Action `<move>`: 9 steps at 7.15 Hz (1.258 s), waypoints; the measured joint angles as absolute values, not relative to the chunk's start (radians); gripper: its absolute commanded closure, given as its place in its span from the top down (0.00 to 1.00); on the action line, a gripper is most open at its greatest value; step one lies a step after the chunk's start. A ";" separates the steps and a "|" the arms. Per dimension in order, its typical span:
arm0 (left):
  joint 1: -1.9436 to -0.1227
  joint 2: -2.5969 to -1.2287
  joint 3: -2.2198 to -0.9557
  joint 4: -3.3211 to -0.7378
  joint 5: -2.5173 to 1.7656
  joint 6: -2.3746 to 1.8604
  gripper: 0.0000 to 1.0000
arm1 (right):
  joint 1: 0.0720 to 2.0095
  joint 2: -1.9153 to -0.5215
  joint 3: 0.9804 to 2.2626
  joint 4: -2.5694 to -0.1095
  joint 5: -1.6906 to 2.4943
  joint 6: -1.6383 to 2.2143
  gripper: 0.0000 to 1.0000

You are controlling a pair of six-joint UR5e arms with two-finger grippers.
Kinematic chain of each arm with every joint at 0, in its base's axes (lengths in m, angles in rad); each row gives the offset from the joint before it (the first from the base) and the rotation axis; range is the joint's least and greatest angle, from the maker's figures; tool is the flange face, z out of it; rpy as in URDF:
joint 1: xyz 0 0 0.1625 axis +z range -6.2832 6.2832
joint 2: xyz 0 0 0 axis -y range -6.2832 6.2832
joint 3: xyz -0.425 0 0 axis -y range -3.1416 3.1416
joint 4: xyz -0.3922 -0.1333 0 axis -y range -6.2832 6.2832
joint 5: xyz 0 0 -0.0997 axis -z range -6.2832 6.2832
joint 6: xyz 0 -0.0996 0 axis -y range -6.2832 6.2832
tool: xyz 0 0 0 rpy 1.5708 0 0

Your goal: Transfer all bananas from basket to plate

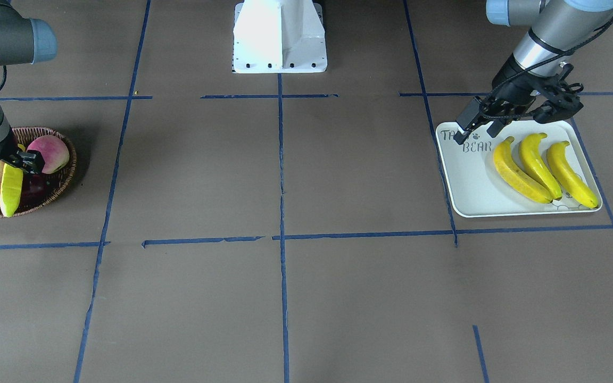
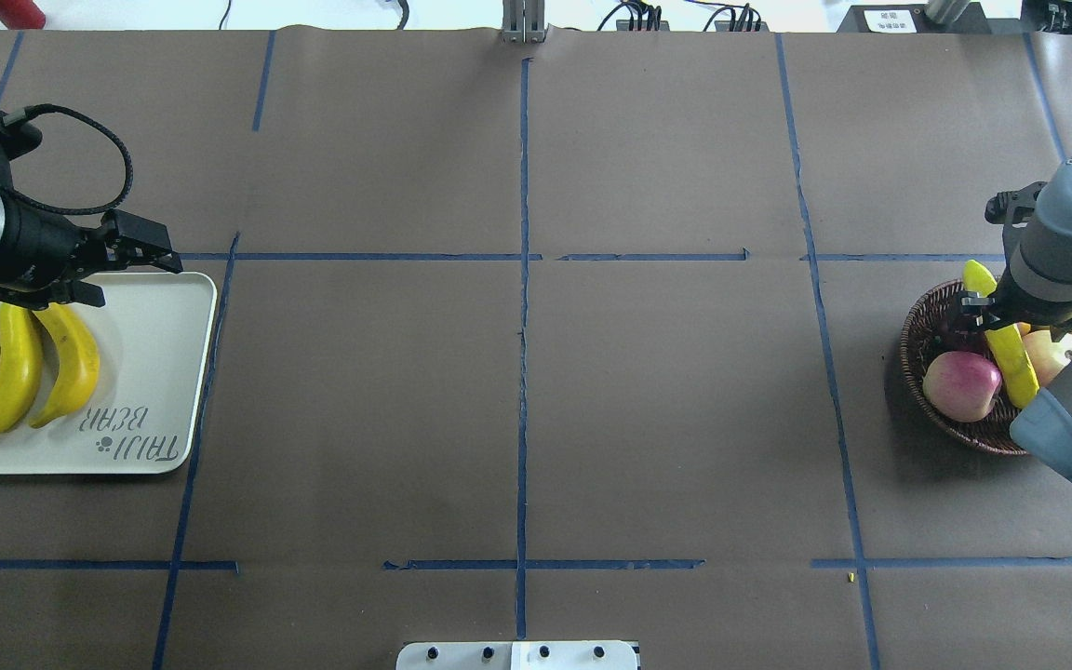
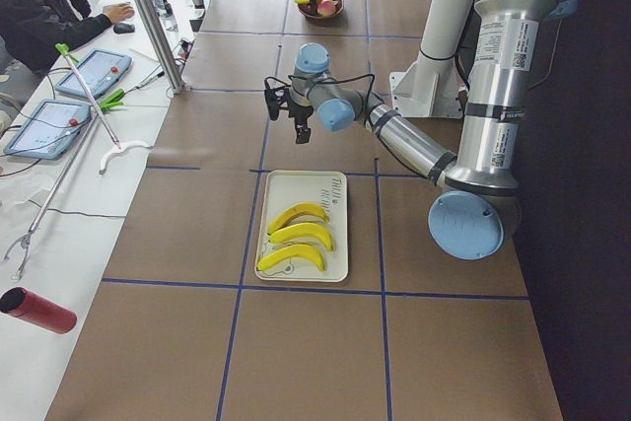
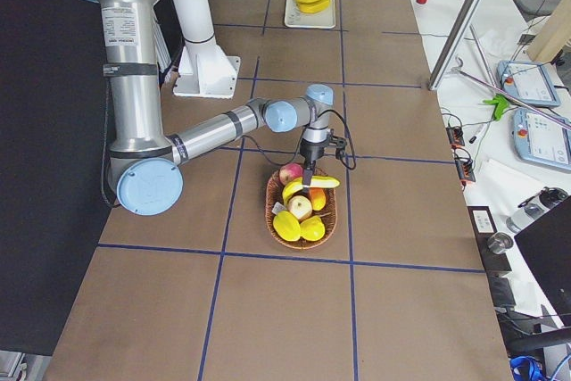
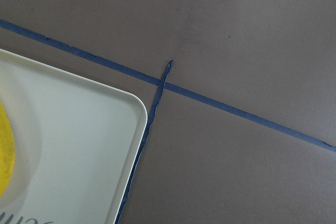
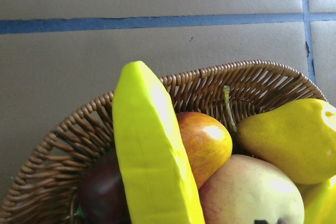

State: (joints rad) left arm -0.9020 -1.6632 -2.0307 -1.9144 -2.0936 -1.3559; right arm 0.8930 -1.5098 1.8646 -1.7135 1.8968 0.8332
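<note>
"Bananas [image 1: 538, 165] are the item under review. Start at the jaws: what does the right gripper [image 1: 6, 167] have?"

"Its jaws are only starting to close around the pale greenish banana [image 1: 11, 191]. That fruit is tilted, with one end up toward the wrist and the other down over the basket [image 1: 51, 196]. I cannot tell whether the low end touches the fruit beneath it."

"What is around it?"

"A pink-red apple [image 1: 48, 151] sits just beside the jaws, on the side toward the table's middle. A yellow pear-shaped fruit [image 6: 291, 137] and a red-yellow fruit [image 6: 205, 140] lie lower in the same basket. The basket stands at the right end of the table [image 1: 338, 170], close to a blue tape line [image 1: 115, 175]."

"And the left gripper [image 1: 477, 135]?"

"Its jaws are spread and nothing is between them. It hangs raised above the plate [image 1: 469, 186], over the edge that faces the table's middle, and is clear of the fruit."

"What is on the plate?"

"Three yellow bananas lie side by side, curved the same way and nearly touching, in the half farther from the table's middle. The lettered half is bare. The plate sits at the left end of the table — well apart from the basket."

"What is the count?"

"Three are on the plate and one is between the right jaws over the basket."
</note>
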 measured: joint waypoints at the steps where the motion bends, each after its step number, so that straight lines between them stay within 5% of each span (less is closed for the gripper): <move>1: -0.901 -1.664 -2.030 -1.914 -2.093 -1.356 1.00 | 0.894 -1.510 1.870 -1.713 1.896 0.832 0.22; 3: -0.899 -1.667 -2.030 -1.912 -2.091 -1.358 1.00 | 0.897 -1.513 1.882 -1.713 1.893 0.830 0.05; 9: -0.896 -1.677 -2.030 -1.908 -2.094 -1.361 1.00 | 1.120 -1.590 2.159 -1.771 1.970 0.397 0.00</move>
State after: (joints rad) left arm -0.8959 -1.6766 -2.0305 -1.9083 -2.0943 -1.3606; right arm 1.1198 -1.5903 2.1587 -1.7707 1.9696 0.3969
